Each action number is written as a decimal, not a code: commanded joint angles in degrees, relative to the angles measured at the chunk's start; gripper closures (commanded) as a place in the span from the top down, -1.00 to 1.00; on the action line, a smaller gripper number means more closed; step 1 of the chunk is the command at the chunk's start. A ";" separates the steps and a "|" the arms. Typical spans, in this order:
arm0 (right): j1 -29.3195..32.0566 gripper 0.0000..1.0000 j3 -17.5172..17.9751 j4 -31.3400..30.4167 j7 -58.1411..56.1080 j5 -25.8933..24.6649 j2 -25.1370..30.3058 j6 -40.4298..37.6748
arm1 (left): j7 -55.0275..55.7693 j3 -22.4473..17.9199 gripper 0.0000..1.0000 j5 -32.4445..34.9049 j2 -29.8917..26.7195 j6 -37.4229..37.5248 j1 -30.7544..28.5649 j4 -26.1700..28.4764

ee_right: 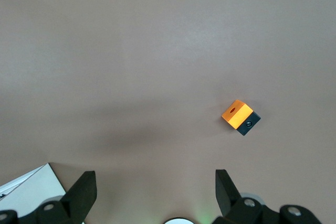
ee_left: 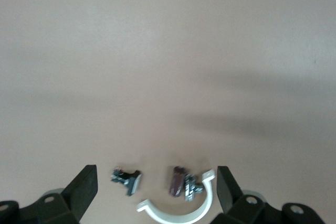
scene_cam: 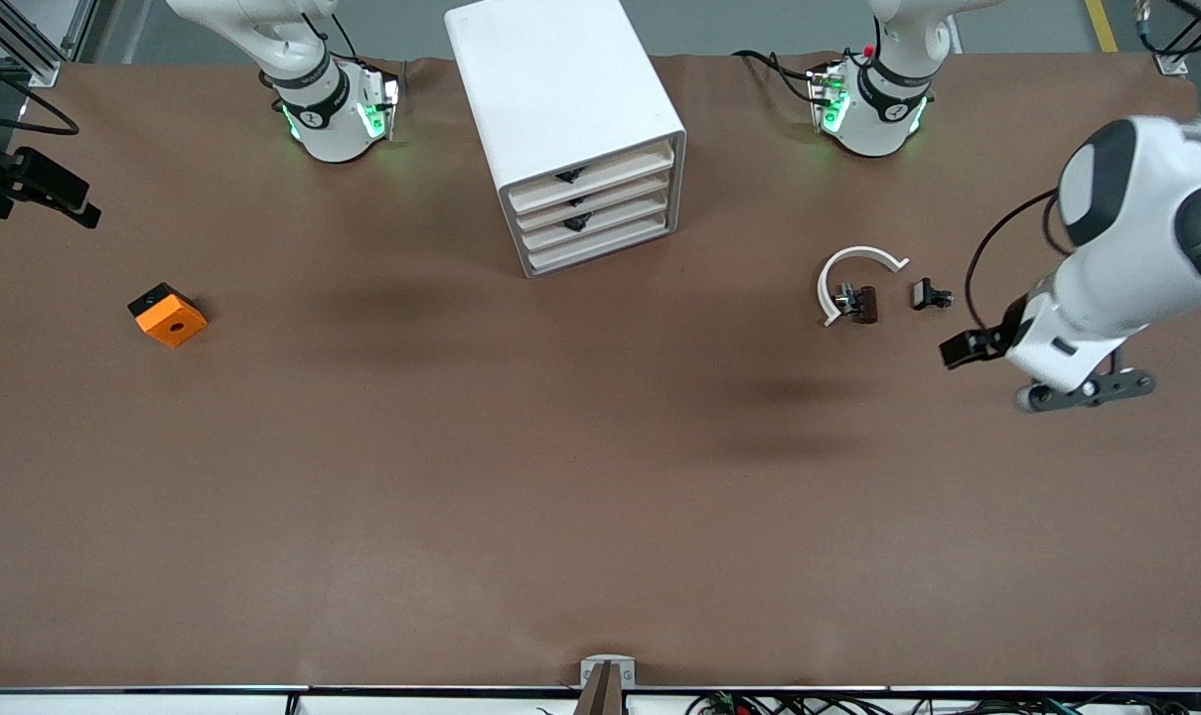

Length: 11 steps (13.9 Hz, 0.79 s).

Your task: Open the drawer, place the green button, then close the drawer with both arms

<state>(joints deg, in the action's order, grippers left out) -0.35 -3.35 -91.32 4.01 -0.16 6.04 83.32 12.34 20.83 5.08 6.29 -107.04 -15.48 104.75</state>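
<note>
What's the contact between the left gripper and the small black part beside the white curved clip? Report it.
Apart. The front view shows bare table between the left gripper and the small black part; the gripper's open fingers hold nothing.

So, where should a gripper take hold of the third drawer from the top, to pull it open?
Grip the small black triangular handle at the middle of the drawer front. Come from in front of the cabinet, level with that drawer: its front is flat and shut, so the handle seems the only part that sticks out.
</note>
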 commanded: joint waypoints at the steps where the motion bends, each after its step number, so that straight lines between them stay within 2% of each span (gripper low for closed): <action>1: 1.93 1.00 0.89 -1.32 -1.72 0.68 1.43 0.61 | -5.22 -3.14 1.00 -2.18 -8.91 2.78 0.88 5.29; 2: 2.10 1.00 0.89 -1.32 -1.72 0.68 1.52 0.53 | -5.22 -7.43 1.00 -2.27 -10.41 4.02 5.50 5.20; 3: 2.72 1.00 1.07 -1.32 -1.72 0.68 1.61 0.53 | -5.22 -13.48 1.00 -2.27 -11.99 4.99 11.47 5.20; 4: 3.68 1.00 2.55 -1.32 -1.64 0.68 1.61 0.53 | -5.13 -17.80 1.00 -2.27 -13.57 6.39 16.23 4.94; 5: 4.47 1.00 3.52 -1.32 -1.63 0.68 1.69 0.44 | -4.52 -19.06 1.00 -2.27 -14.98 7.97 17.93 4.59; 7: 4.57 1.00 3.70 -1.32 -1.63 0.68 1.69 0.44 | -4.43 -18.90 1.00 -2.27 -17.00 11.04 18.03 2.49; 9: 4.57 1.00 3.70 -1.41 -1.63 0.68 1.87 0.26 | -5.13 -18.90 1.00 -2.18 -17.01 14.65 17.94 -1.20; 11: 4.57 1.00 3.70 -1.58 -1.63 0.68 2.31 0.70 | -5.31 -18.90 1.00 -2.79 -17.01 15.28 17.86 -2.44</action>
<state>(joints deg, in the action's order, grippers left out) 2.72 -0.70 -91.33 3.08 -0.16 6.35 83.34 7.98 2.57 3.48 -11.25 -93.43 2.05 104.37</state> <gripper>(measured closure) 0.000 0.000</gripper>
